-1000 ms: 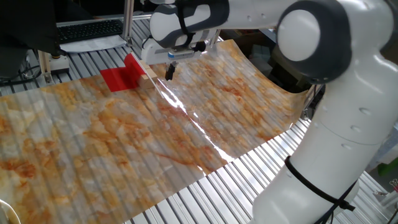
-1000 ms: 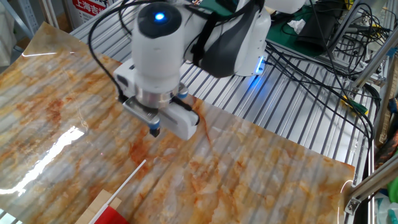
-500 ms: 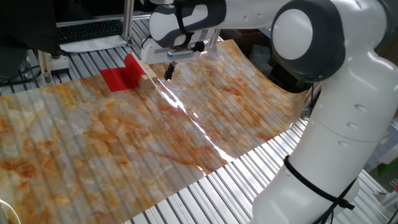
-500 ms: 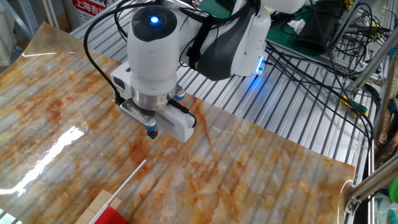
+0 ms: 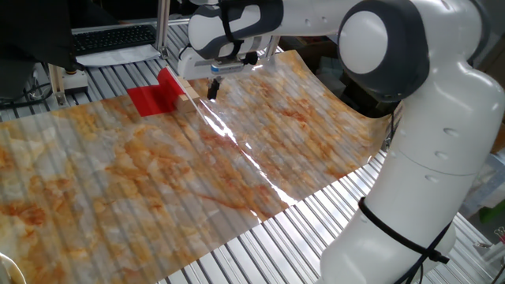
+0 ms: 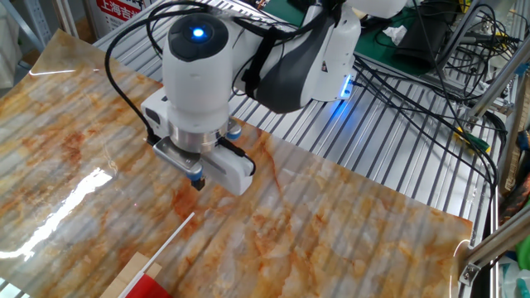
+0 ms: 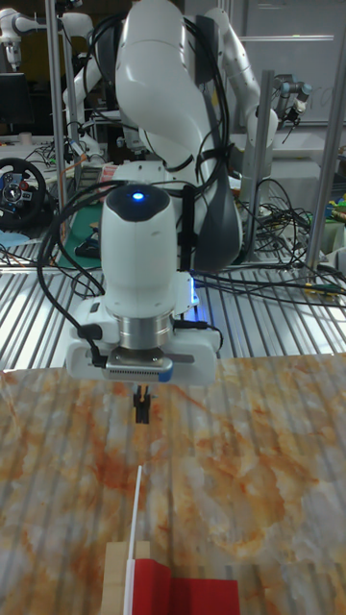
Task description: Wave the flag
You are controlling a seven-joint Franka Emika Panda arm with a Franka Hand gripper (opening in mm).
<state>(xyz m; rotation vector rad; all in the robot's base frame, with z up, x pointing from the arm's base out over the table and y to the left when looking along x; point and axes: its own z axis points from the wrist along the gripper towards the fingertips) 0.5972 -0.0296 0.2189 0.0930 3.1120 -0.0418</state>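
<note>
The flag [image 5: 152, 98] rests propped on a tan wooden block on the orange-marbled sheet, its small red cloth joined to a thin white stick. The stick [image 6: 175, 235] runs from the block [image 6: 131, 275] toward the arm. My gripper [image 5: 213, 90] hangs well above the sheet, a short way beyond the stick's free end [image 7: 137, 473], pointing straight down. Its dark fingers stand together and hold nothing. In the tall fixed view the gripper [image 7: 142, 406] is directly behind the stick, with the red cloth [image 7: 183, 590] at the bottom edge.
The large orange-marbled sheet [image 5: 237, 166] covers most of the slatted metal table [image 5: 316, 221] and curls up at its far end. A keyboard [image 5: 110, 37] and upright posts stand behind the flag. Cables [image 6: 414, 91] lie beyond the sheet.
My gripper has shifted a little toward the stick's end and the flag. The flag has not moved.
</note>
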